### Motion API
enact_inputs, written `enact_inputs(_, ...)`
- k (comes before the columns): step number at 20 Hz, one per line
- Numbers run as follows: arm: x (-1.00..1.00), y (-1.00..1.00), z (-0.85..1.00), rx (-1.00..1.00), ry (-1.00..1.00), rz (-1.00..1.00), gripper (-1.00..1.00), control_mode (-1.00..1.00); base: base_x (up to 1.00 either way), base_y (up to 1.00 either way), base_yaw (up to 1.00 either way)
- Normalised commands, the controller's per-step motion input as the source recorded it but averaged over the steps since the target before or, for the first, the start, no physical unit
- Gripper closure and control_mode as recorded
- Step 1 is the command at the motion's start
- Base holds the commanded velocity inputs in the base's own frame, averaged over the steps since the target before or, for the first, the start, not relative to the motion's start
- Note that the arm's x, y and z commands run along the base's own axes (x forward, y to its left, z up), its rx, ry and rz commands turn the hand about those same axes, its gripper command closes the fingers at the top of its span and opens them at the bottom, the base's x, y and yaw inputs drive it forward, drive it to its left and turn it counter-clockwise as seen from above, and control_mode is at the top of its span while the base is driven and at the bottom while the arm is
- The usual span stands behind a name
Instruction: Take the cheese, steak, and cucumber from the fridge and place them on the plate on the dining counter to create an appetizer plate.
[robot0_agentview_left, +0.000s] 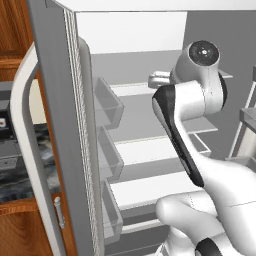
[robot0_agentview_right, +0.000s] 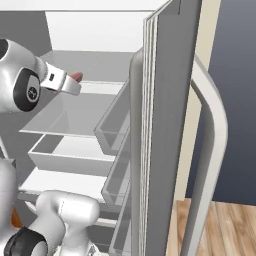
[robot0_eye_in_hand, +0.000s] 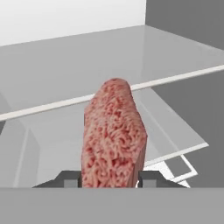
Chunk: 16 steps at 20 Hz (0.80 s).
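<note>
No text, label, brand, number or sign can be read anywhere in these pictures. The fridge (robot0_agentview_left: 60, 125) has plain grey doors and white walls with nothing written on them (its shelves and door bins are equally bare), and the steak (robot0_eye_in_hand: 114, 135) carries no tag or sticker.

Wooden floor (robot0_agentview_right: 220, 227), dark blue wall (robot0_agentview_right: 237, 75), wooden cabinet (robot0_agentview_left: 12, 30)
</note>
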Motion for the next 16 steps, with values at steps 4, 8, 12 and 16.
enact_inputs(4,-0.55,0.00,0.00,0.00,0.00,0.00,1.00,-1.00,0.00,0.00,0.00)
enact_inputs(8,-0.60,-0.04,0.00,0.00,-0.02,0.00,1.00,-1.00,0.00,0.00,0.00)
enact_inputs(12,-0.63,-0.10,0.00,0.00,-0.05,0.00,1.00,-1.00,0.00,0.00,0.00)
enact_inputs(16,-0.37,-0.01,0.00,0.00,-0.02,0.00,1.00,1.00,-0.47,0.00,0.00)
